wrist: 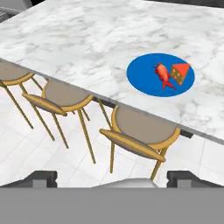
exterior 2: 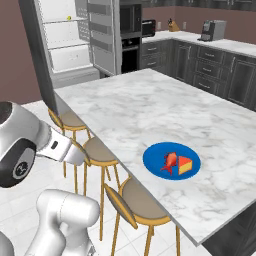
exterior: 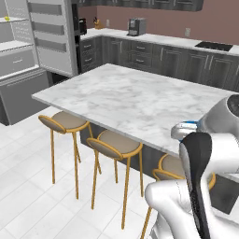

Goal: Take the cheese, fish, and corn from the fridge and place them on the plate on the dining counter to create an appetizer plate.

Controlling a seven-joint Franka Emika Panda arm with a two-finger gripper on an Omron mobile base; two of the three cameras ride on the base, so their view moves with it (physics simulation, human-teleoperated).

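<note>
A: Nearest first?
B: Gripper (wrist: 112, 179), fingers (wrist: 41, 178) spread wide, holding nothing, hanging over the floor short of the stools (wrist: 140, 131).

A: Next out?
B: Three round stools with yellow frames, tucked along the near edge of the counter (wrist: 78, 39). Beyond that edge, the plate (wrist: 144, 76), lying flat just inside it.

A: On the plate?
B: Fish (wrist: 165, 75) and cheese (wrist: 180, 72), side by side, touching or very nearly so, toward the plate's far-right part in the hand view. Same pair in the right base view: fish (exterior 2: 170, 162) left, cheese (exterior 2: 184, 164) right, on the plate (exterior 2: 152, 159), which sits near the counter (exterior 2: 150, 110) edge above a stool (exterior 2: 140, 202).

A: From the left base view?
B: Just a sliver of plate (exterior: 189, 124) showing past the arm, at the near edge of the counter (exterior: 130, 98).

A: Farthest?
B: Fridge (exterior 2: 65, 57) beyond the counter's far corner, door swung open, white shelves showing. A small yellow thing (exterior 2: 69, 18) on an upper shelf, probably the corn, too small to be sure. Same speck (exterior: 7, 18) in the fridge (exterior: 18, 88) in the left base view.
</note>
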